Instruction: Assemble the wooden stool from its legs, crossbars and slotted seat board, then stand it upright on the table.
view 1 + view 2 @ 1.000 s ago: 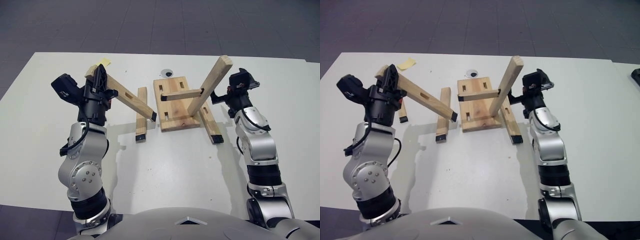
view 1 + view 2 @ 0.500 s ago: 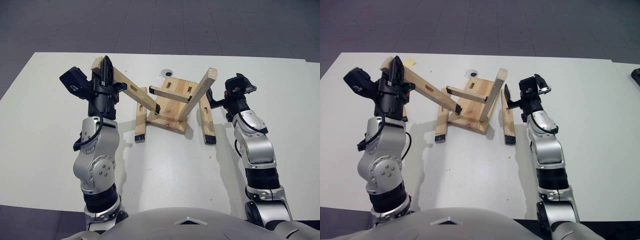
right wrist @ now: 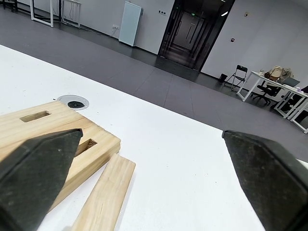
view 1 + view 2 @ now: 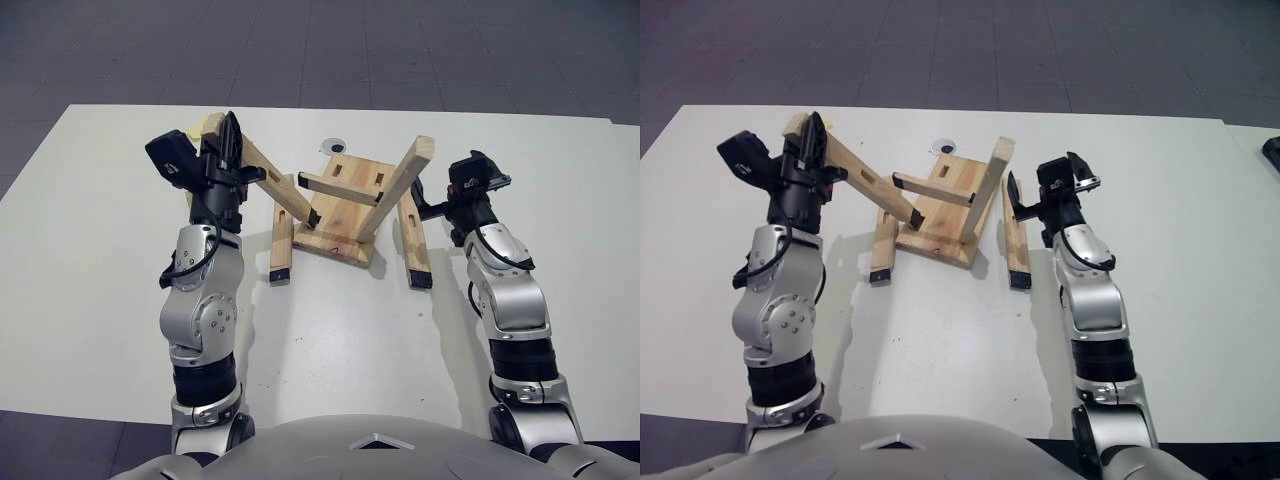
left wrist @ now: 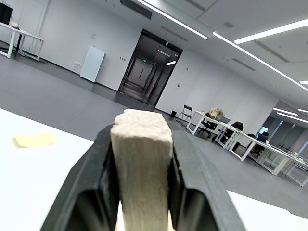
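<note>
- Left gripper (image 4: 231,160): clamped on the upper end of a sloping leg (image 4: 272,184), whose lower end lies just beside the crossbar (image 4: 340,187).
- Right gripper (image 4: 1020,200): fingers spread wide, holding nothing, just right of the seat board (image 4: 335,232).
- Seat board: tilted, mid-bench, carrying a fitted leg (image 4: 400,190) and the crossbar.
- Left loose leg (image 4: 282,235), right loose leg (image 4: 412,245): flat on the bench (image 4: 100,250), flanking the board.

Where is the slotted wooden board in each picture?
Left eye view: slotted seat board at centre, tilted.
Right eye view: just left of centre, likewise tilted.
Right wrist view: close up, just past the right claw.
Left wrist view: looks along the held leg, away from it.
Shared landmark: the round table hole beyond the board.
</note>
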### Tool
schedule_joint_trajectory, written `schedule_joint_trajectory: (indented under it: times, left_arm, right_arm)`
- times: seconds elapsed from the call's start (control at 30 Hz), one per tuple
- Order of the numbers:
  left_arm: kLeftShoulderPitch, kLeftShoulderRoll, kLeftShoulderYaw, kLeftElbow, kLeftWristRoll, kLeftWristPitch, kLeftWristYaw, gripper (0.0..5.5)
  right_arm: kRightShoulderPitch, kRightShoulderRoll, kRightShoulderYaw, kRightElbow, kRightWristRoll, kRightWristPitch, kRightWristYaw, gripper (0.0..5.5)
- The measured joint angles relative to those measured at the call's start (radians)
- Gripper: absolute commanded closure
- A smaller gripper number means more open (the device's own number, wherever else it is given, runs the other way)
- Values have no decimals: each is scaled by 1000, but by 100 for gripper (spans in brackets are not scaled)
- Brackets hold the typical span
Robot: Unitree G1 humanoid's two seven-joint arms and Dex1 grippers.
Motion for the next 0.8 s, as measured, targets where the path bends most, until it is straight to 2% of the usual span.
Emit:
schedule_joint_trajectory:
  times: [0.3,0.6,0.8]
  left_arm:
    - [11,-11,1,25,2,-34,-24,445]
    - [5,44,11,-48,-12,82,-32,445]
    - [1,88,-21,-70,1,122,-60,445]
  right_arm:
    - [6,6,-4,0,0,0,-1,10]
    - [60,28,-24,-23,-10,0,-47,10]
    - [87,52,-39,-31,-24,-4,-79,10]
